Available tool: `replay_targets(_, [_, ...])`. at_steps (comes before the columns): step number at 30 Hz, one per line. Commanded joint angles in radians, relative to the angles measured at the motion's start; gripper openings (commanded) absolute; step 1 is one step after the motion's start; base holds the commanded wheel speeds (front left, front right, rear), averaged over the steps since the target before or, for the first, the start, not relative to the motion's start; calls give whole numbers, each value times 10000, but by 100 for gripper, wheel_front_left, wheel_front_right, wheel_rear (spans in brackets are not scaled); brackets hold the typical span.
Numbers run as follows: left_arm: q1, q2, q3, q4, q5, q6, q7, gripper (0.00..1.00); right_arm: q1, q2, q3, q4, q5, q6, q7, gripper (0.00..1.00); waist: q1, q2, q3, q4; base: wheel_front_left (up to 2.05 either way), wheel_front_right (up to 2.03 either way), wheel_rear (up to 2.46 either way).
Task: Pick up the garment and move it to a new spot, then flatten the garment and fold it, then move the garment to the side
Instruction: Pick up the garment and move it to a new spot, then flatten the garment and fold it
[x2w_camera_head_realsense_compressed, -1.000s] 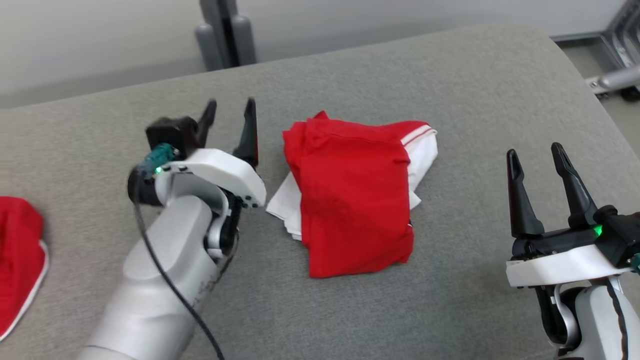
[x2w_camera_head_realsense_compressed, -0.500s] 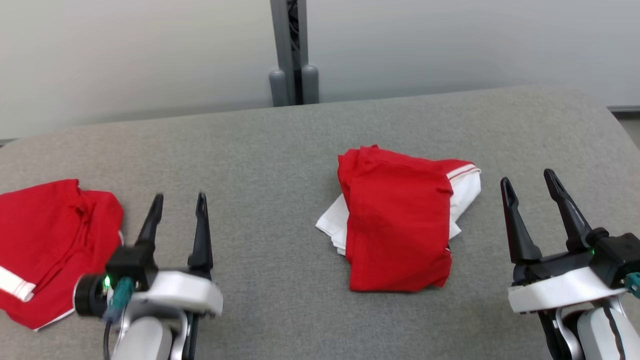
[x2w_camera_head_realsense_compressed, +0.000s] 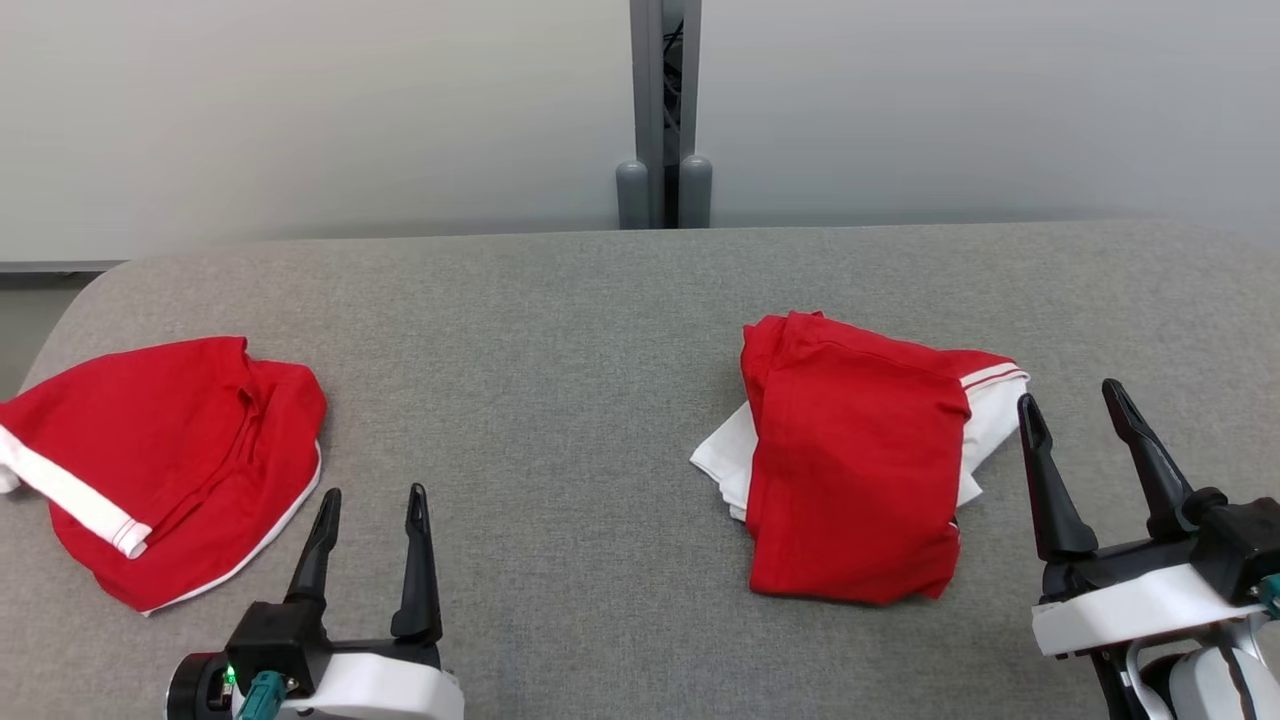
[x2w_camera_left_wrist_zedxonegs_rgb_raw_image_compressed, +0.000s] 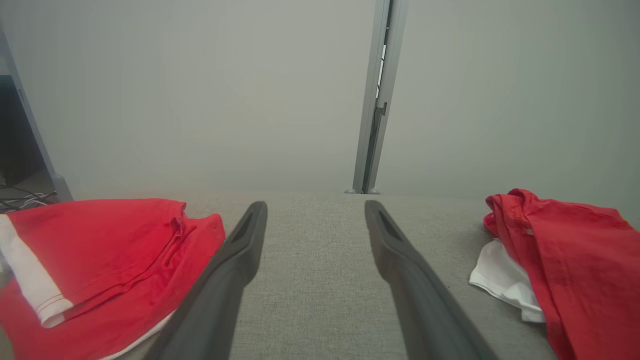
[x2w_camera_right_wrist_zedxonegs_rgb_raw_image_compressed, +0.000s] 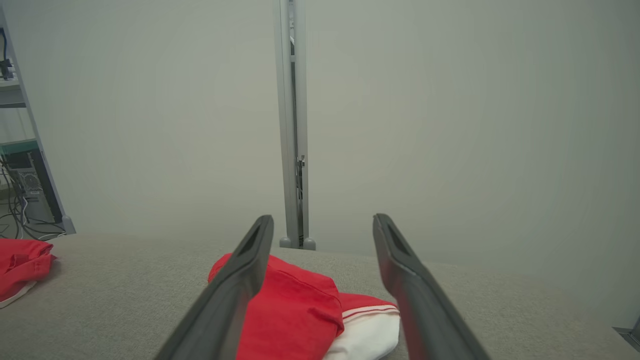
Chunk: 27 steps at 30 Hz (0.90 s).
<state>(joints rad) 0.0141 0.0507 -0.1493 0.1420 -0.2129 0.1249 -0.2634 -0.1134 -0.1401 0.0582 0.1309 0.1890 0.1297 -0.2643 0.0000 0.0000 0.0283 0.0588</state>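
Note:
A folded red and white garment (x2w_camera_head_realsense_compressed: 850, 470) lies on the grey padded table (x2w_camera_head_realsense_compressed: 540, 350), right of centre; it also appears in the left wrist view (x2w_camera_left_wrist_zedxonegs_rgb_raw_image_compressed: 560, 265) and the right wrist view (x2w_camera_right_wrist_zedxonegs_rgb_raw_image_compressed: 295, 310). A second red garment (x2w_camera_head_realsense_compressed: 170, 460) with a white band lies loosely bunched at the left, seen too from the left wrist (x2w_camera_left_wrist_zedxonegs_rgb_raw_image_compressed: 100, 260). My left gripper (x2w_camera_head_realsense_compressed: 372, 495) is open near the front edge, between the two garments, holding nothing. My right gripper (x2w_camera_head_realsense_compressed: 1070, 395) is open just right of the folded garment, apart from it.
A grey post (x2w_camera_head_realsense_compressed: 662, 110) stands behind the table's far edge against a pale wall. The table's rounded left corner (x2w_camera_head_realsense_compressed: 70, 300) is near the bunched garment. Bare grey cloth lies between the two garments.
The head camera has swung left and up, bringing the left garment into view. My left gripper has drawn back from beside the folded garment to the front edge. Both grippers stayed open.

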Motion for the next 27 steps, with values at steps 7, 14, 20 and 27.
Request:
replay_targets(7, [-517, 12, -495, -34, -437, 156, -11, 100, -451, -481, 147, 16, 59, 19, -11, 100, 0, 0, 441, 576, 0, 0, 0])
replay_targets(14, [-901, 16, -1068, 153, -769, 289, -11, 100, -1889, -1562, 1271, 940, 483, 16, 277, 100, 0, 0, 1094, 1242, 0, 0, 0])
replay_targets(20, [-1152, 13, -1421, 223, -966, 416, -11, 100, -3143, -2508, 2240, 2233, 1309, 13, 1106, 100, 0, 0, 1540, 1934, 0, 0, 0])
replay_targets(27, [-1262, 13, -1545, -7, -1169, 547, -11, 100, -3983, -3406, 3483, 3316, 2197, 12, 1871, 100, 0, 0, 1819, 2540, 0, 0, 0])
